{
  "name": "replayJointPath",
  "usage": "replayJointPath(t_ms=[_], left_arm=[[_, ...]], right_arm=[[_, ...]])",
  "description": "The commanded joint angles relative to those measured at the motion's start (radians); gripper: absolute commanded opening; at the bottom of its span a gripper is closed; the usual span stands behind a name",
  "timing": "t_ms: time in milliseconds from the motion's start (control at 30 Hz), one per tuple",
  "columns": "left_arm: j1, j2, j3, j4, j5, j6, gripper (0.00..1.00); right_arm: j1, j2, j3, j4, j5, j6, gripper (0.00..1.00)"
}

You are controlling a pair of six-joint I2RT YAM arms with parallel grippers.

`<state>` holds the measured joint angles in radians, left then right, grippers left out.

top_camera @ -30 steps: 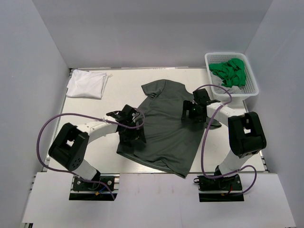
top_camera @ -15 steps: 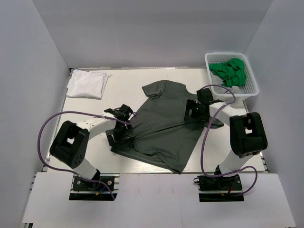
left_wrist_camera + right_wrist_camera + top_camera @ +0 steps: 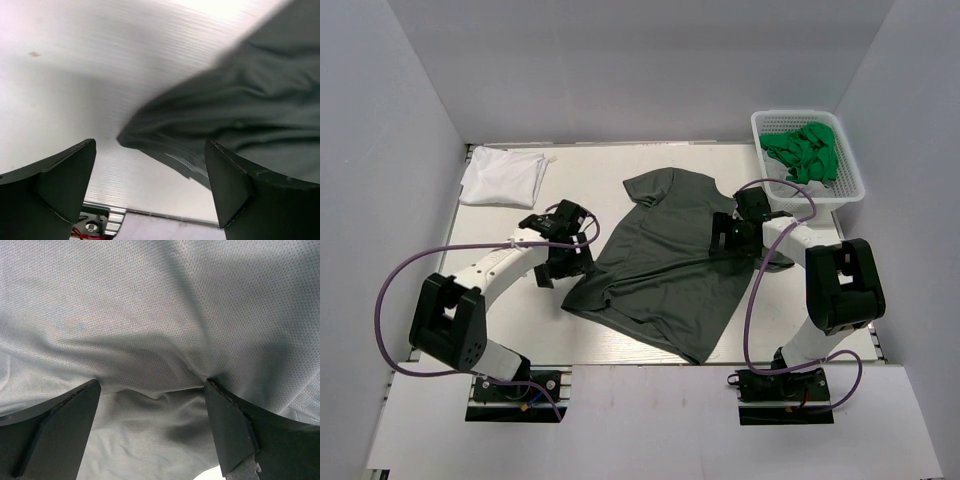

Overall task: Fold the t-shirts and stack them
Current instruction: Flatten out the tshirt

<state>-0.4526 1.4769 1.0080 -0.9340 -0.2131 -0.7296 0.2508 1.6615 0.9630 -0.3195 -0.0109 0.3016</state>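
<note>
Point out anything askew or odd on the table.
The dark olive-grey t-shirt lies diagonally and rumpled, with a ridge across its middle and its left edge bunched. The white t-shirt sits folded in the far left corner.

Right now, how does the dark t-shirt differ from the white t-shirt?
The dark t-shirt is olive-grey, the white t-shirt plain white. The dark t-shirt lies spread out and creased mid-table; the white t-shirt lies compact at the far left corner. The open left gripper and open right gripper are at the dark t-shirt, none near the white t-shirt. Both rest on the table, ungripped.
</note>
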Motion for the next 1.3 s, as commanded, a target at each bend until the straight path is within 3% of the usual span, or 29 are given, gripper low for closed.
replayJointPath(t_ms=[0,133,233,433,833,1100,1267], left_arm=[[-0.018,-0.065,0.026,0.060,0.133,0.119,0.99],[-0.018,-0.075,-0.009,0.118,0.332,0.216,0.99],[-0.037,-0.064,-0.061,0.152,0.441,0.246,0.90],[-0.047,-0.040,-0.100,0.089,0.379,0.234,0.72],[-0.081,0.046,-0.088,0.150,0.408,0.240,0.65],[-0.101,0.124,-0.043,0.172,0.368,0.240,0.48],[-0.110,0.177,-0.002,0.159,0.347,0.240,0.48]], right_arm=[[-0.002,-0.028,0.005,-0.027,-0.008,-0.030,0.90],[-0.004,0.004,0.039,-0.047,0.006,-0.029,0.90],[-0.005,0.033,0.066,-0.064,0.006,-0.029,0.90],[-0.005,0.030,0.059,-0.067,0.002,-0.027,0.90],[-0.007,0.040,0.068,-0.082,0.006,-0.025,0.90],[-0.010,0.035,0.060,-0.084,0.006,-0.021,0.90],[-0.010,0.029,0.057,-0.084,0.006,-0.024,0.90]])
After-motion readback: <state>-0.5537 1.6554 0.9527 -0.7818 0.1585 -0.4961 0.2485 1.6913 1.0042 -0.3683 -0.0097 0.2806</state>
